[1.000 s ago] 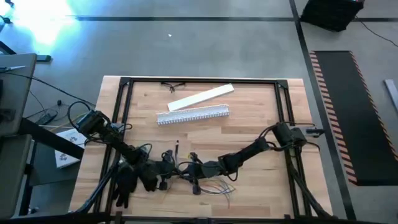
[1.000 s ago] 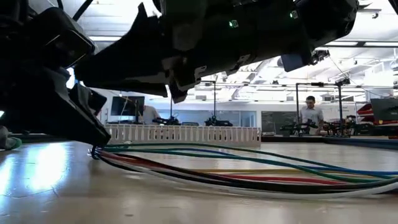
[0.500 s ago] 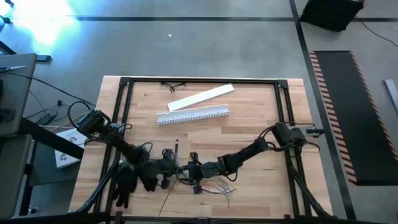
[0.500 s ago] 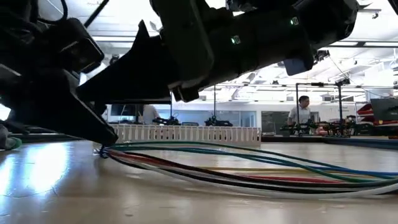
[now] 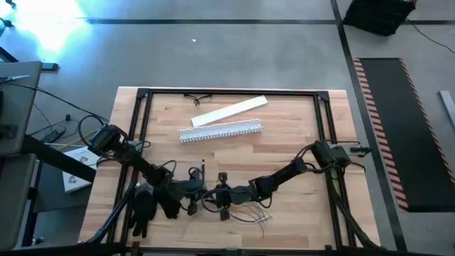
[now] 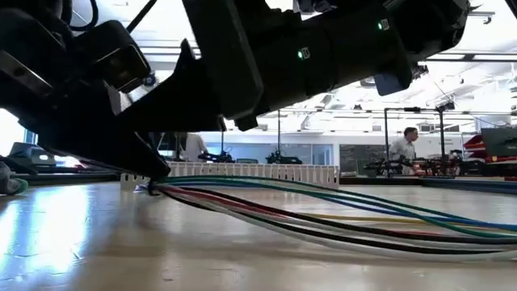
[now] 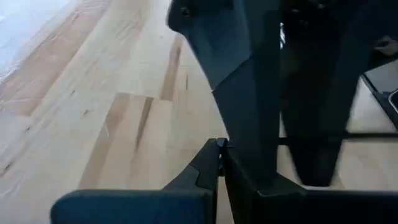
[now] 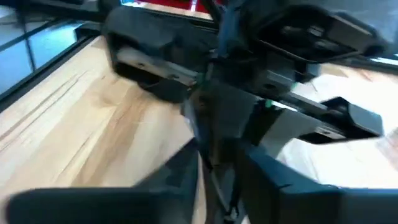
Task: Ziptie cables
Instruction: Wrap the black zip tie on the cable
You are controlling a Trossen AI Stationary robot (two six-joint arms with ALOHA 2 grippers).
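We have both grippers meeting low in the centre of the high view, above the near edge of the desk (image 5: 298, 128). The left gripper (image 5: 193, 190) and right gripper (image 5: 222, 193) sit nearly nose to nose, crowding each other in both wrist views. The cables (image 6: 339, 222) fan out across the lower right of the low view and gather into a bunch under the dark gripper at left centre, which seems to pinch them there. Both pairs of jaws look almost closed.

Our worry is the closeness: any sideways nudge could knock one gripper against the other. A pull on the bunch could also let thin strands slip free, though a dark zip tie is looped around them at the left end.
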